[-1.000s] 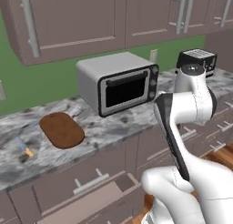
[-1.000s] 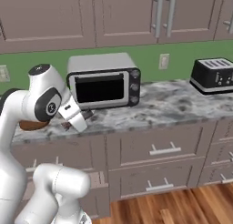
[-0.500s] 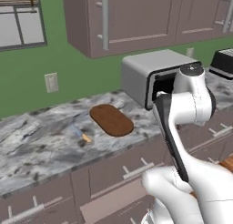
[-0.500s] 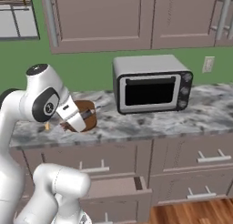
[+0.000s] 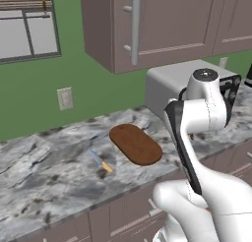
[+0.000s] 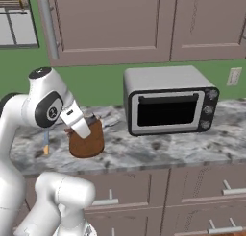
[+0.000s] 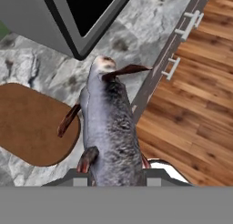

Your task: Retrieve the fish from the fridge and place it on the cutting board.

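In the left base view we see the cutting board [image 5: 135, 144] lying flat on the marble counter [image 5: 44, 177], a thin blue-and-orange utensil [image 5: 100, 161] near its left side and the microwave [image 5: 170, 91] behind the arm. In the right base view the gripper [image 6: 90, 122] hangs just above the board's near edge – the board partly hidden behind the wrist. In the hand view we find the fish [image 7: 109, 127] clamped between the fingers (head pointing away), held over the counter edge, the board to its left, apart from it.
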